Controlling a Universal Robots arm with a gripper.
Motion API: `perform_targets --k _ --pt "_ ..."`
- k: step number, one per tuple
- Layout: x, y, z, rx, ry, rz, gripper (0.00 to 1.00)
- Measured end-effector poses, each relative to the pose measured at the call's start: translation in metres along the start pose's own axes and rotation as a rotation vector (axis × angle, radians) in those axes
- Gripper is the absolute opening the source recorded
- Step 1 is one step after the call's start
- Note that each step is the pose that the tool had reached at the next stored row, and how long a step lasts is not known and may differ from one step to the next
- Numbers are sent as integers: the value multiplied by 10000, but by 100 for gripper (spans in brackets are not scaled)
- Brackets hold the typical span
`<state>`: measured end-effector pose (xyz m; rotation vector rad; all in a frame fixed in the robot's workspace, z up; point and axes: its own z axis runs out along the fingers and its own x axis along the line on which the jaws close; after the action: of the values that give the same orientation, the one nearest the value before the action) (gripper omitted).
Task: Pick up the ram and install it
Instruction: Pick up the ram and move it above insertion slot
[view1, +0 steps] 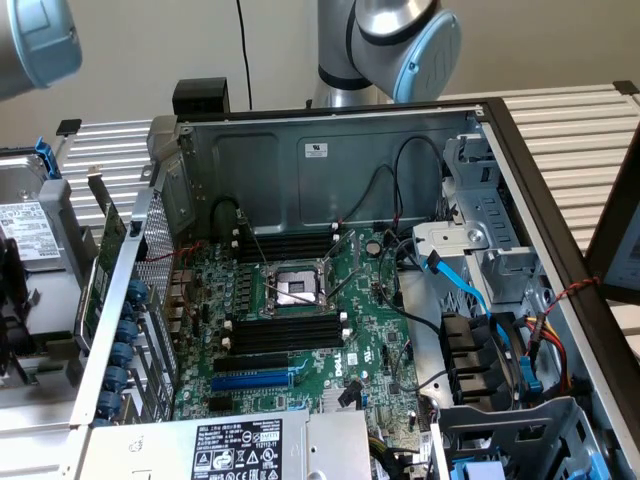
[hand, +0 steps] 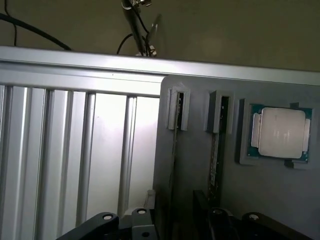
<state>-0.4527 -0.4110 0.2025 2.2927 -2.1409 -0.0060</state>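
Two ram sticks and one processor on a grey tray
The hand hangs open over the ram farther from the processor, gripping nothing; the second stick stands just beside it.

A robotics lab or workshop: a robot arm rises beyond an opened computer case on a ribbed aluminium worktop, and a grey parts tray holds a processor.
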Motion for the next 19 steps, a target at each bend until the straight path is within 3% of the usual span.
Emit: perform_targets --k 5,7,12,16,19 --pt "1 6 34 -46 -146 69 40" --pt "1 10 35 -97 -213 96 27" --pt "6 17 13 -192 -423 185 13" --pt "17 21 -27 -333 -558 259 13" --pt "26 24 -80 -428 -597 300 13"
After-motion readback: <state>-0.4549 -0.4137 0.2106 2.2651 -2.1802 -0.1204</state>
